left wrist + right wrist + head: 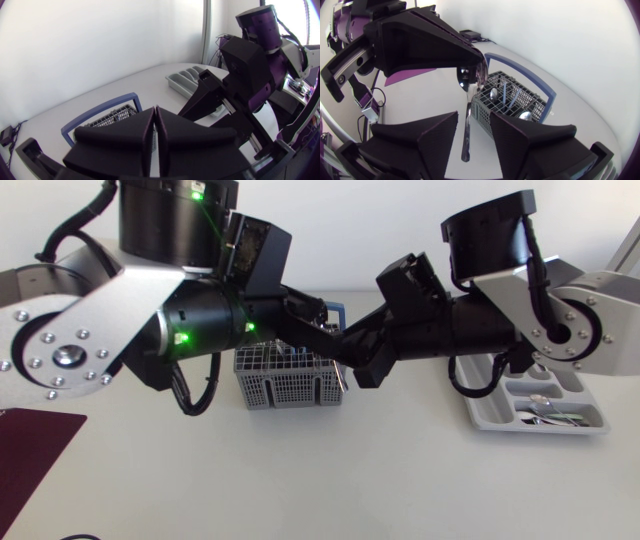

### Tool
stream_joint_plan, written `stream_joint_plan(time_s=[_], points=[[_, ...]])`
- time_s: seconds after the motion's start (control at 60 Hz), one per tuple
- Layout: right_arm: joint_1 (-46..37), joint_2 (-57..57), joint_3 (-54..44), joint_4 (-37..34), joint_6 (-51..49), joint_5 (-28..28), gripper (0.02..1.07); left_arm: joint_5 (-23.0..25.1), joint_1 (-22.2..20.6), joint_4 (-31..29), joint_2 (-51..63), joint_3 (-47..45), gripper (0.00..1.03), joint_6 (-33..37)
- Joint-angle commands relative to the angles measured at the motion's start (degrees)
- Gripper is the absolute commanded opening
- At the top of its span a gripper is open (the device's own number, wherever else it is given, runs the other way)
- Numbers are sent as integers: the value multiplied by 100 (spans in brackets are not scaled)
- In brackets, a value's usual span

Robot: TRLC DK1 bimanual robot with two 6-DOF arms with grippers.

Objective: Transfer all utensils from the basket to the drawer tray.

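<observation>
The spoon (466,120) is up in the air: polished metal, rounded bowl uppermost, slim handle hanging straight down. It hangs close by the basket (285,385), though I cannot tell whether it is over the basket or just beside it.

The left gripper (479,67) has it nipped at the bowl end, two broad matte black wedges pressed together on the metal. In the left wrist view those fingers (145,132) meet along one thin seam.

Under it, the right gripper (474,116) stands spread wide. Its wedge fingers flank the handle with a gap on each side, touching nothing that I can see.

The basket is a boxy grey plastic lattice with a flat blue hoop handle (520,65), sitting mid-table. More utensils (493,93) stand in its cells, with spoon bowls and thin handles poking up.

Over to the right, well apart from the basket, lies the drawer tray (490,405). It is pale grey and smooth, moulded into long, narrow compartments, with shiny cutlery (545,415) lying flat in its near ones.

Both arms meet over the middle, the left coming in from the left edge and the right reaching across from the right.

The table (320,480) is plain white and matte, and a flat dark maroon mat (30,450) lies at its near left corner.
</observation>
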Motion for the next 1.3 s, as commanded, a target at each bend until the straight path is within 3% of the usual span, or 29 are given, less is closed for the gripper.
stream_joint_plan(time_s=[0.0,0.217,0.55,0.6,0.65,0.8,0.867,0.95,1.283], points=[[50,133,158,-84,168,-70,36,68,-23,-21,45,184,3,-182],[50,168,158,-75,159,-166,15,112,-40,-21,45,175,3,-190],[77,151,88,-101,18,-316,8,173,-40,-12,27,184,5,-199],[94,151,79,-137,1,-316,8,173,-31,-12,19,192,12,-199],[121,160,79,-198,-34,-316,8,173,-31,-12,10,210,30,-199],[147,168,62,-365,-140,-316,8,173,13,-21,1,307,70,-199],[147,160,35,-435,-193,-316,8,164,39,-21,-16,351,80,-190],[138,160,-26,-523,-298,-316,8,164,83,-4,-69,403,86,-146],[-785,63,-334,-1446,-1625,-685,8,155,760,14,-254,597,86,135]])
